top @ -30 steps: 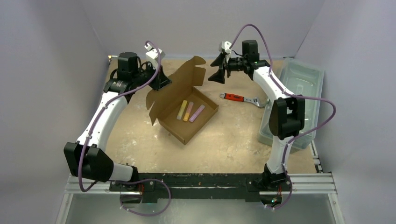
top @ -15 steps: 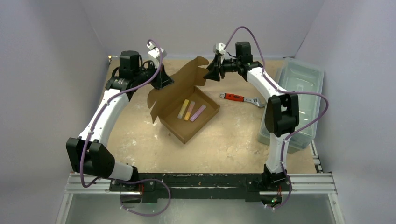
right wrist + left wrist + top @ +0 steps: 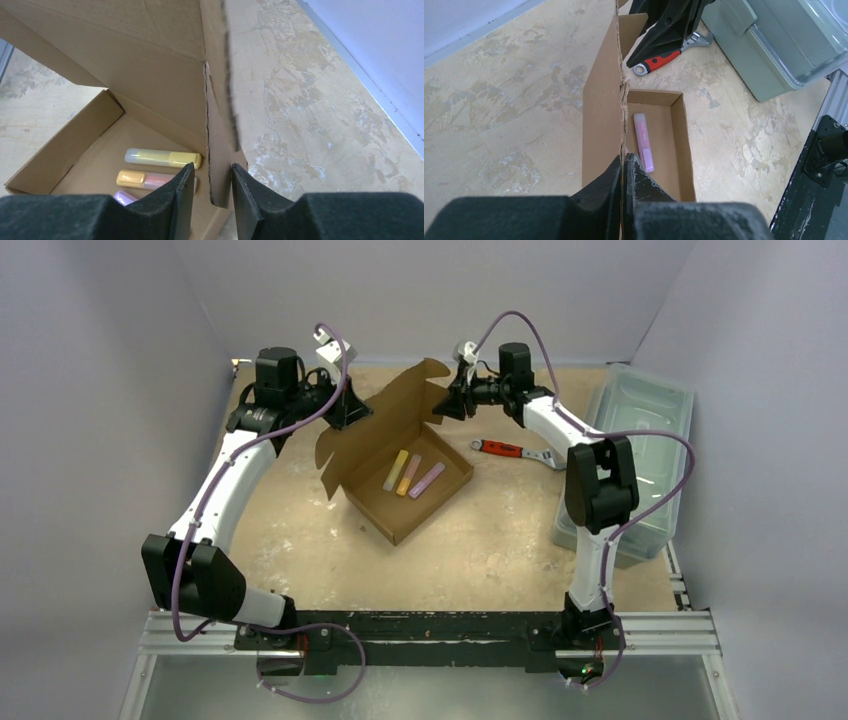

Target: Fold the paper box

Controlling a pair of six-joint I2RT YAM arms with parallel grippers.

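In the top view the paper box [image 3: 398,517] lies between my two pincers with its lid [image 3: 392,405] raised. The left gripper [image 3: 345,412] is at one end of the lid and the right gripper [image 3: 445,405] at the side flap [image 3: 432,400], placed, I judge, to fold the lid down. In the left wrist view the left gripper [image 3: 624,162] is clenched on the lid edge to keep it upright, and a pink marker [image 3: 644,150] lies in the tray just beyond the fingertips. In the right wrist view the right gripper [image 3: 211,170] is released astride the side flap [image 3: 220,125] with a gap beside one finger, not yet pinching it, and the tray is beyond and to the left.

Purple marker [image 3: 121,198] mostly hidden behind right tool [image 3: 210,171] finger.
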